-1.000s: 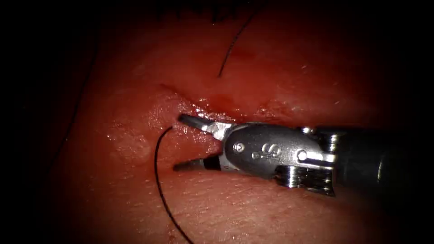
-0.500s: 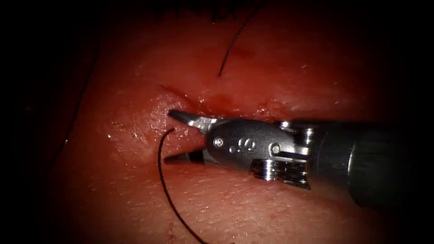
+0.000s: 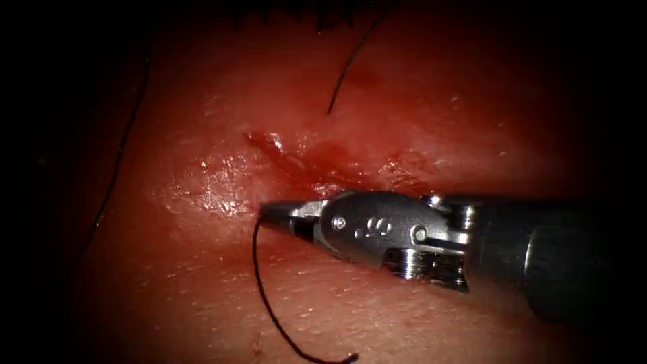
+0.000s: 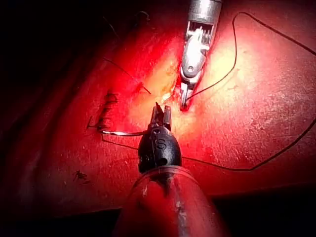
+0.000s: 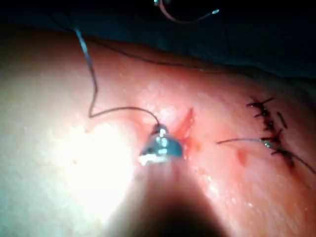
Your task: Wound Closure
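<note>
My right tool [image 3: 273, 214] comes in from the right, its jaws shut on the end of a dark thread [image 3: 269, 303] that curls down toward the front of the tissue [image 3: 202, 283]. Its tip lies just in front of the cut's [image 3: 296, 158] left end. The right wrist view shows the same tool tip [image 5: 159, 132] beside the cut [image 5: 186, 123], with the thread [image 5: 91, 89] leading away. My left tool [image 4: 161, 112] hovers close to the right tool [image 4: 184, 98], jaws shut on a curved needle. The needle [image 5: 185, 19] is held above the tissue.
A row of dark stitches [image 4: 103, 116] [image 5: 269, 126] closes another part of the wound, with a thread tail [image 5: 239, 141] sticking out from it. A second thread [image 3: 344, 74] runs over the tissue behind the cut. Red fluid [image 3: 337, 152] wets the cut.
The right tool's jaws, open around the thread's end a second ago, have moved left and forward and closed on it. The thread's end has shifted with them.
</note>
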